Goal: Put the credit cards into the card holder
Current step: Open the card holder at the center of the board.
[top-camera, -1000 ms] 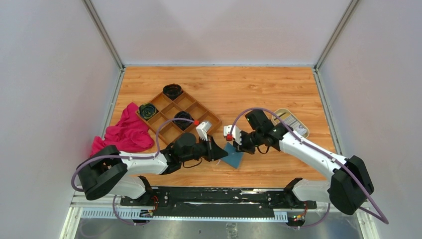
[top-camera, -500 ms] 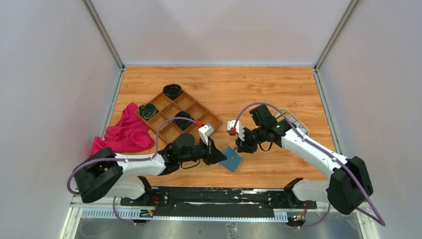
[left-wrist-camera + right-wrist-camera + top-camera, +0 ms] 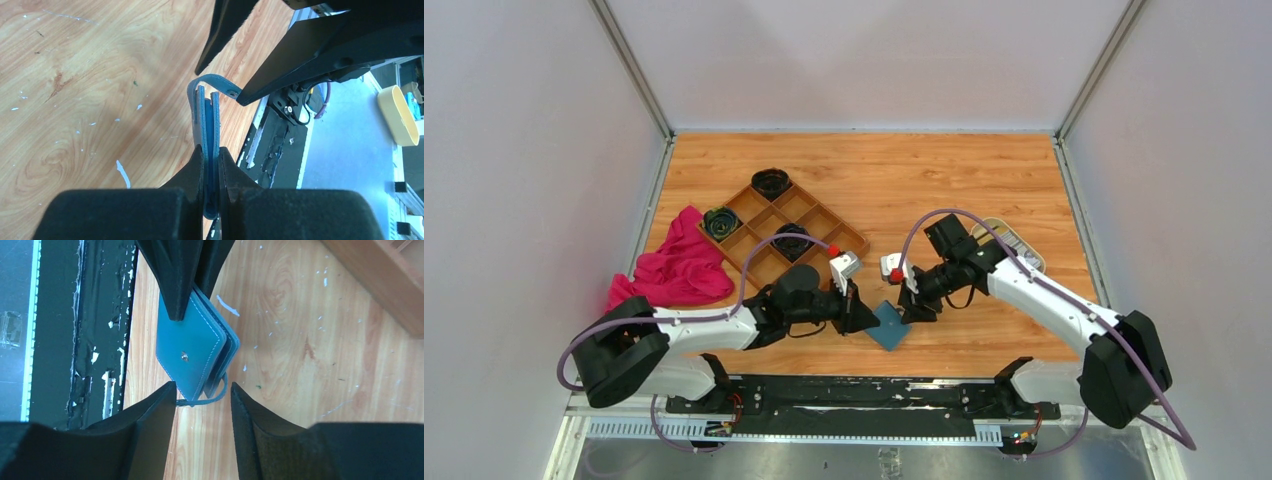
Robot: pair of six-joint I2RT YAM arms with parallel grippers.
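top view
left gripper [image 3: 860,318]: clamped on the near-left edge of the card holder [image 3: 890,326]; it sits a touch nearer than a second ago.
card holder: teal, held broad face up above the table [image 3: 874,180], near the front middle; it has drifted slightly nearer since the earlier frame.
right gripper [image 3: 916,306]: at the holder's far-right corner, with its jaws now parted. a second ago it was closed there, and half a second ago it had lifted a little farther away.
wooden compartment tray [image 3: 786,235]: far left of the holder, unmoved, with dark round things in three cells.
pink cloth [image 3: 679,268]: left of the tray, unchanged.
cream oval tray [image 3: 1016,246]: on the right, partly behind the right arm. its contents are too small to tell.

left wrist view
left gripper [image 3: 210,152]: both fingers pinch the folded card holder [image 3: 208,117], which stands edge-on with its leaves slightly apart.
snap tab [image 3: 216,84]: curls off the far end, loose, with its stud visible.
right gripper fingers [image 3: 226,25]: two dark blades spread apart beyond the tab.

right wrist view
right gripper [image 3: 203,386]: jaws wide, gripping nothing. the tab loop [image 3: 209,397] hangs between them, just touching the left-hand finger.
card holder [image 3: 192,347]: folded, with its snap stud facing the camera, held from above by the left gripper [image 3: 186,300].
wooden compartment tray [image 3: 380,280]: one corner shows at the upper right.
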